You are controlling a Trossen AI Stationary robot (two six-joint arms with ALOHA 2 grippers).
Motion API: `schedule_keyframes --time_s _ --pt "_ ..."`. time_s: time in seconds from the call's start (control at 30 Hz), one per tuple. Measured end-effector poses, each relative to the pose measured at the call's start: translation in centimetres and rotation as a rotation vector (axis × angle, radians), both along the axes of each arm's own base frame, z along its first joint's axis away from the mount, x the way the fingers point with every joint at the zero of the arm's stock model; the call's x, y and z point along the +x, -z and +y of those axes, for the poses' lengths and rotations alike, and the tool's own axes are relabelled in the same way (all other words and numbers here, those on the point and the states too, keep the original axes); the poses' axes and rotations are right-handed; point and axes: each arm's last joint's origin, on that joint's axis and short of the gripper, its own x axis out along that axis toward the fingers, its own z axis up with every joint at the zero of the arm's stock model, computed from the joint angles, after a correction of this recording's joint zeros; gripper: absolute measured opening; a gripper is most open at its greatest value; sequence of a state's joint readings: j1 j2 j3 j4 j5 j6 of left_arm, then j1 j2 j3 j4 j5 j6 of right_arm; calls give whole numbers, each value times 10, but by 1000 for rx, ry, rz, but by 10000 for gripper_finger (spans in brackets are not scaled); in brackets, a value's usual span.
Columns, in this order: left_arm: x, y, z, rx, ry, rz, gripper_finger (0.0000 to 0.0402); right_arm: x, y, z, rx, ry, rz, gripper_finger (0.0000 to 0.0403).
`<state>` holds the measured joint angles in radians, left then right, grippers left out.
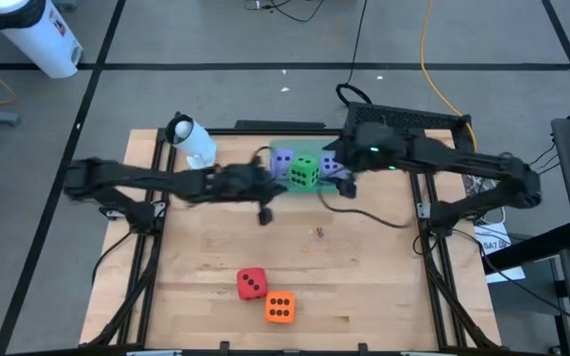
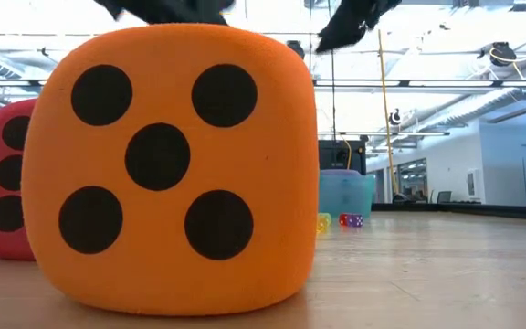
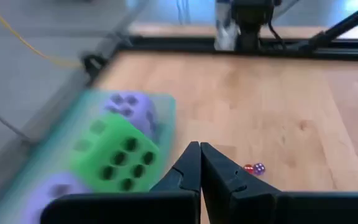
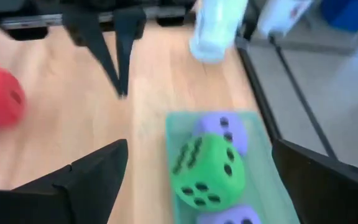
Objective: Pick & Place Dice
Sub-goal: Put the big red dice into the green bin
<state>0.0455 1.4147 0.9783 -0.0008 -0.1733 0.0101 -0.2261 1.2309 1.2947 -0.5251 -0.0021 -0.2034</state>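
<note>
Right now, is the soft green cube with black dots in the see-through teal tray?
In: the soft green cube sits on the teal tray.

Readable text on a white label beside the right arm's base

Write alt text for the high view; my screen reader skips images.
Both grippers, left gripper shut and right gripper open, meet over a teal tray holding a green die between two purple dice at the table's far edge. A red die and orange die sit near the front.

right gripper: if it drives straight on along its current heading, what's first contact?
Likely the green die: it sits centred between the right gripper's open fingers, on the teal tray between the two purple dice. Depth unclear, so contact height is a guess.
</note>
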Motion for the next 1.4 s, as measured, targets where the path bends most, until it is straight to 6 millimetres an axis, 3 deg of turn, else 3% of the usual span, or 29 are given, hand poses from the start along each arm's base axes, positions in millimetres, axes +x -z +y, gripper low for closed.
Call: schedule_keyframes --time_s 0.13,0.23,0.33,0.47,0.7,0.83,1.1,1.4 --pt "-51 -32 -25 78 -35 9 2 -39 -10 17 0 -21 -157 347" --pt "-85 -42 -37 72 -77 -25 3 -67 2 26 10 -29 -271 308" --pt "-111 -32 -44 60 -92 -19 2 -89 26 34 22 -43 -364 265" --pt "-126 -7 -52 40 -52 -5 3 -106 71 38 12 -55 -444 199" --pt "-129 28 -65 -51 38 46 10 -114 150 39 2 -58 -532 74" --pt "-124 38 -71 -121 46 89 12 -117 162 40 16 -104 -604 11" --pt "-114 55 -81 -96 34 166 52 -120 166 37 47 -91 -566 9" --pt "-99 63 -108 -156 148 263 177 -124 185 35 64 -34 -529 4"
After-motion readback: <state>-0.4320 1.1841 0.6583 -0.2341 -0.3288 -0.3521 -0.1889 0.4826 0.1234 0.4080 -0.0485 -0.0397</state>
